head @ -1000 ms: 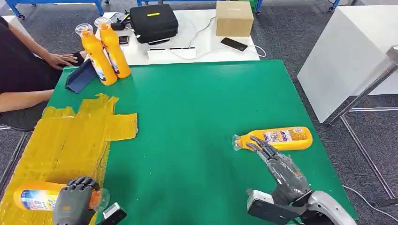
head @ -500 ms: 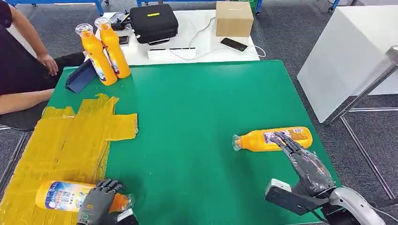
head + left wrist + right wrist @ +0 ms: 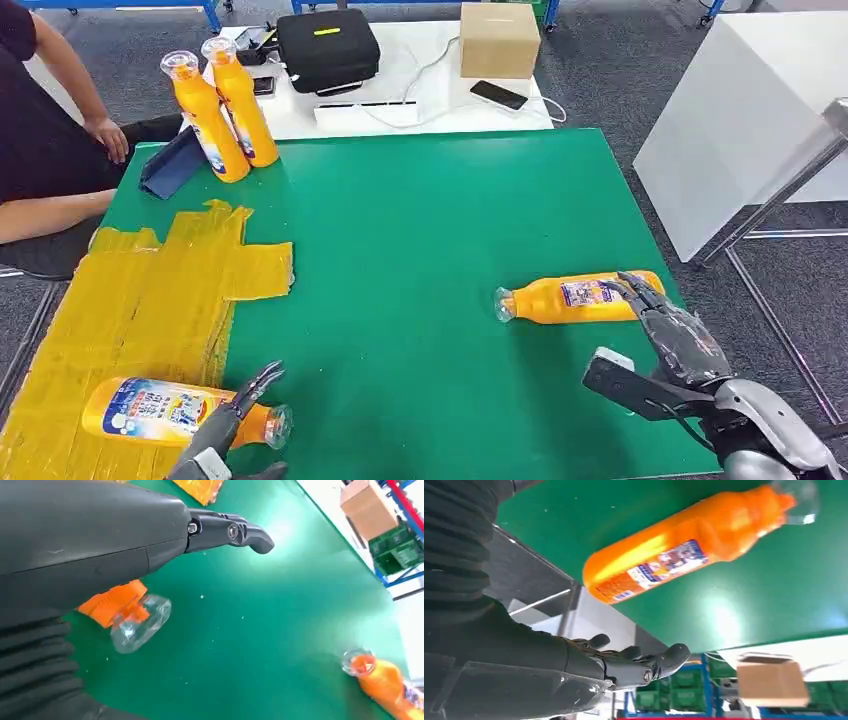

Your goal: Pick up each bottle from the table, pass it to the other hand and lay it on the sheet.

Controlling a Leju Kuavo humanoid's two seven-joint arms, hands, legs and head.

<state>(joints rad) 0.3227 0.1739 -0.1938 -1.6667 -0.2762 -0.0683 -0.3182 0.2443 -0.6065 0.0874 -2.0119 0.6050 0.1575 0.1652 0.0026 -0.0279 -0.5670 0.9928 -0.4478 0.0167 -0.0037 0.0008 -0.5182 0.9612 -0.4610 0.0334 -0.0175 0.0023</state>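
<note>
The left hand [image 3: 225, 440] had let go of the bottle on the sheet [image 3: 150, 300]: a second earlier its fingers were wrapped around the neck, and now they were spread apart and lifted clear, holding nothing. That bottle [image 3: 175, 412] lay on its side with its body on the yellow sheet and its clear cap [image 3: 142, 622] out over the green table [image 3: 420, 230], so one delivery looked finished. Meanwhile the right hand [image 3: 668, 325] had travelled along the second bottle [image 3: 580, 297], from near its neck toward its base, and now sat at the base end with fingers extended. From the head view they appeared to touch or overlap the bottle, but the right wrist view showed them straight and apart from it, so nothing was gripped yet. Two more bottles [image 3: 222, 105] stood upright at the table's far left corner, near a seated person [image 3: 50, 140]. Grasping the lying bottle seemed the next job.
</note>
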